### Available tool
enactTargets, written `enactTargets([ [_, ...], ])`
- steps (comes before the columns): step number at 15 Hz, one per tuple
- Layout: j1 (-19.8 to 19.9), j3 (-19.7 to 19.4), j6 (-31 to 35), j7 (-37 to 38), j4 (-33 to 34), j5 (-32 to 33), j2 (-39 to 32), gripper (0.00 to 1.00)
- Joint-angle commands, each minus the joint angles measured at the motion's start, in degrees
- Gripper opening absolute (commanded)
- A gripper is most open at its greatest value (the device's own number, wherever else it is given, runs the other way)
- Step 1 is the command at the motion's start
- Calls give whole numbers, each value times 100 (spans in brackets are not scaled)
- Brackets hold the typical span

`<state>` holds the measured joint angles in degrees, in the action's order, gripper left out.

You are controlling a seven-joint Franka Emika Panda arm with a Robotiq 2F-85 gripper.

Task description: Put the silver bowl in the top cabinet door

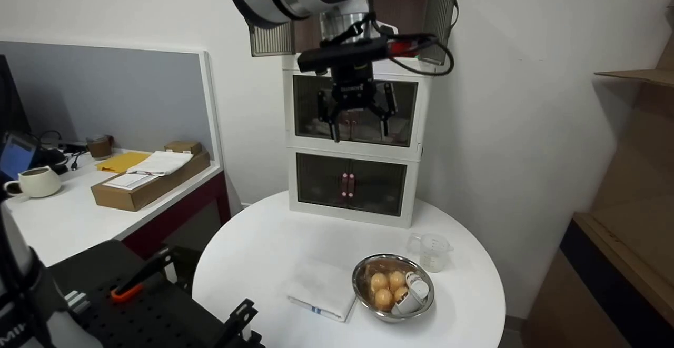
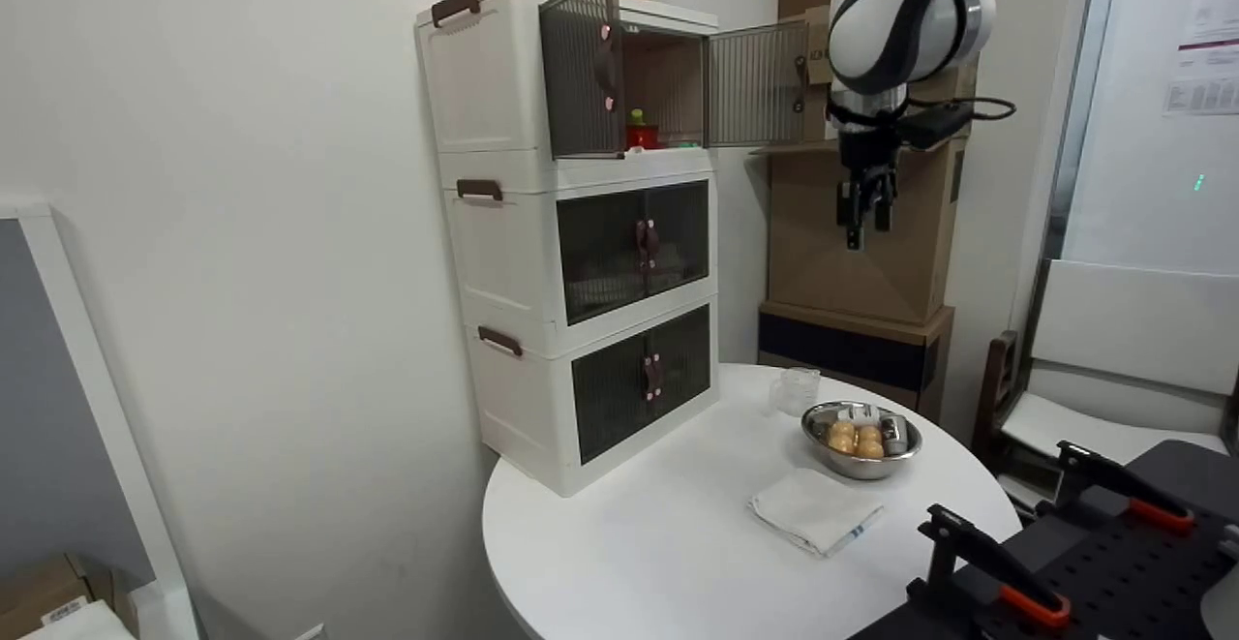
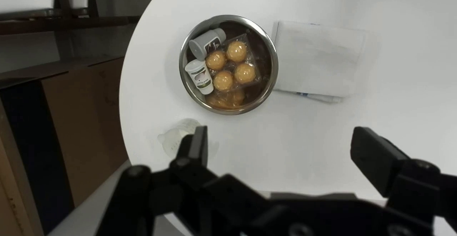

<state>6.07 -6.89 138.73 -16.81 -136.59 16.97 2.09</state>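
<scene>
Black two-finger gripper (image 1: 360, 131): jaws spread wide, nothing held; fingers (image 3: 199, 145) pointing down.
White-and-black robot arm (image 2: 895, 40): above jaws in both ext. views.
Round white table (image 1: 242, 264): below jaws, well apart.
Shiny round silver metal bowl (image 3: 265, 63): upright on tbl, below jaws, well apart; in wrist view past fingertips, partly in line w/ gap, partly w/ pic-left finger.
Four round golden balls (image 3: 223, 81): in bowl, under clear plastic wrap (image 3: 230, 66).
Small grey-white bottle (image 3: 208, 44) + small white tapered tub (image 3: 200, 75): both in bowl, tipped, beside balls.
Folded white cloth w/ blue stripe (image 3: 317, 57): flat on tbl below jaws, just beside bowl, contact can't tell; in wrist view past fingertips, mostly opp. gap's pic-right half.
Clear plastic measuring cup (image 1: 435, 256): on tbl near bowl, below jaws; in wrist view partly hid by pic-left finger.
White three-tier plastic cabinet (image 2: 503, 262): on tbl; pic-left of jaws in an ext. view.
Dark ribbed-glass top cabinet door (image 2: 581, 88) + matching leaf (image 2: 755, 88): both swung open, higher in pic than jaws in both ext. views.
Small red item w/ yellow-green top (image 2: 643, 136): inside top tier, too small to ID; pic-left of jaws in an ext. view.
Dark glass mid doors (image 2: 605, 262) + dark glass bottom doors (image 2: 610, 388): closed, pic-left of jaws in an ext. view.
Brown cardboard boxes (image 2: 823, 277): behind jaws in an ext. view.
</scene>
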Motion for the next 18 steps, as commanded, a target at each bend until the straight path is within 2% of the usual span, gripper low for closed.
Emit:
enactTargets([
  [1, 76, -42, 415, -68, 16, -13, -684, 100],
  [6, 229, -99, 600, -6, 176, -40, -1346, 100],
  [7, 174, -45, 511, -1, 33, -9, -1158, 100],
  [11, 242, -79, 527, -1, 126, -10, -1320, 100],
  [14, 279, 99, 838, -325, 73, -371, -1508, 100],
  [18, 258, 227, 1406, -263, 221, -431, -2126, 100],
])
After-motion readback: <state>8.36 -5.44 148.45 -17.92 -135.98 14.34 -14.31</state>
